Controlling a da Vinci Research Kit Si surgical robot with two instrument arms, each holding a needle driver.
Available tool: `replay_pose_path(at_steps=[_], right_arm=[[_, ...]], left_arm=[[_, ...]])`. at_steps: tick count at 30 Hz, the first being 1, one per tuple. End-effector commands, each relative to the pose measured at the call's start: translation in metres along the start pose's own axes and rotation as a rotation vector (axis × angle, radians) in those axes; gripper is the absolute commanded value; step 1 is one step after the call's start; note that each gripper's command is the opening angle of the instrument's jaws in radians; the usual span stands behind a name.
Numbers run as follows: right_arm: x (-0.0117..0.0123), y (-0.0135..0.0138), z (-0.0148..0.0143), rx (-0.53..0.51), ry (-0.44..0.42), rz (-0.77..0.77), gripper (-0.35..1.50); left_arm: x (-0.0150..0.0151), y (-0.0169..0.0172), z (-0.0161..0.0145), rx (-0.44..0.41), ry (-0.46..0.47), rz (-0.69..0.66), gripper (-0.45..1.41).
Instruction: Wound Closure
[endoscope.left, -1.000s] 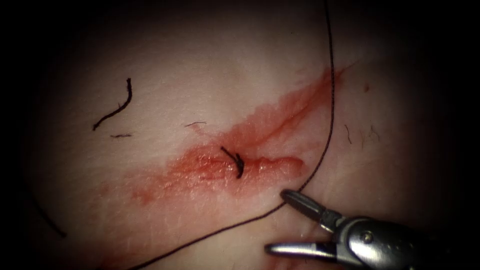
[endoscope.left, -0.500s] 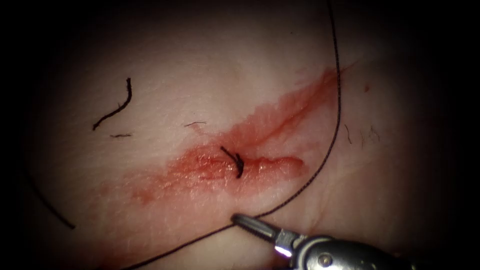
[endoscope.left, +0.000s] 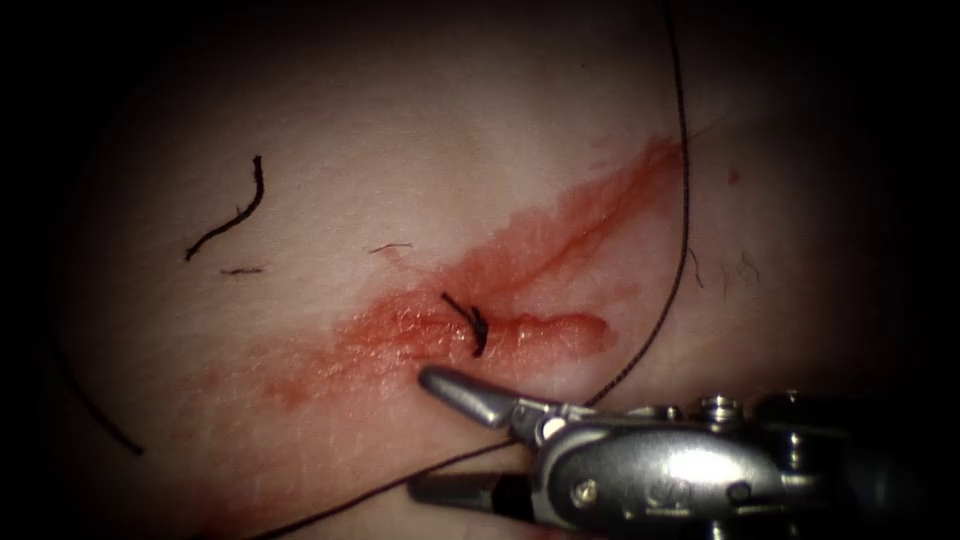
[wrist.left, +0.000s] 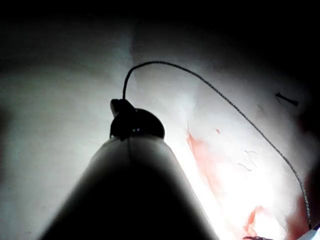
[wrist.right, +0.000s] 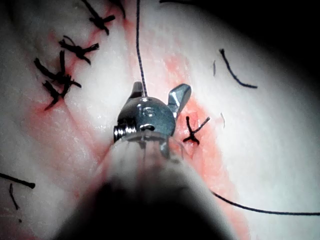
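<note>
Jaws of the right tool (endoscope.left: 425, 435) gape wide, holding nothing, the thread (endoscope.left: 640, 350) running between them just below the knot (endoscope.left: 474, 328) on the red-stained cut (endoscope.left: 520, 300). Left wrist view: the left tool (wrist.left: 120, 106) grips the thread (wrist.left: 225, 100). Right wrist view: open jaws straddle the thread (wrist.right: 140, 55) beside the knot (wrist.right: 192, 131).

Right tool (endoscope.left: 455, 440) showing polished, glossy metal jaws, thread (endoscope.left: 683, 190) appearing dark, braided and matt beside it, tissue (endoscope.left: 400, 170) looking pale, moist, finely wrinkled, red fluid (endoscope.left: 400, 335) glistening wet.
</note>
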Motion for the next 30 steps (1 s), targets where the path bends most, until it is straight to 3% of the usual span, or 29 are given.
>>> replay_pose_path(at_steps=[1,12,15,17,19,24,26,27,30], right_arm=[[0.0004,0.0007,0.0008,-0.004,-0.001,-0.012,0.93],[0.0008,0.0002,0.0005,0.004,-0.01,-0.032,0.91],[0.0006,0.0001,0.0005,0.006,-0.013,-0.034,0.79],[0.0003,0.0,0.0005,0.008,-0.016,-0.036,0.46],[0.0002,-0.0001,0.0003,0.017,-0.024,-0.038,-0.35],[-0.0003,0.0,0.0,0.041,-0.06,0.002,-0.35],[-0.0008,0.0004,-0.0003,0.031,-0.066,0.022,-0.35],[-0.0012,0.0005,-0.0004,0.029,-0.068,0.029,-0.35],[-0.0024,0.0011,-0.001,0.022,-0.073,0.051,-0.35]], left_arm=[[0.0002,0.0001,0.0008,0.002,0.001,0.0,-0.4],[0.0002,0.0001,0.0009,0.004,-0.006,0.008,-0.32],[0.0001,0.0001,0.001,0.005,-0.006,0.009,-0.32],[0.0001,0.0001,0.001,0.005,-0.006,0.009,-0.23],[0.0,0.0001,0.001,0.006,-0.009,0.015,-0.15],[-0.0005,0.0003,0.001,0.01,-0.009,0.029,0.26],[-0.0011,0.0008,0.001,-0.03,-0.014,0.031,0.96],[-0.0014,0.001,0.0009,-0.059,-0.015,0.034,1.13],[-0.002,0.002,0.0002,-0.141,-0.031,-0.001,1.18]])
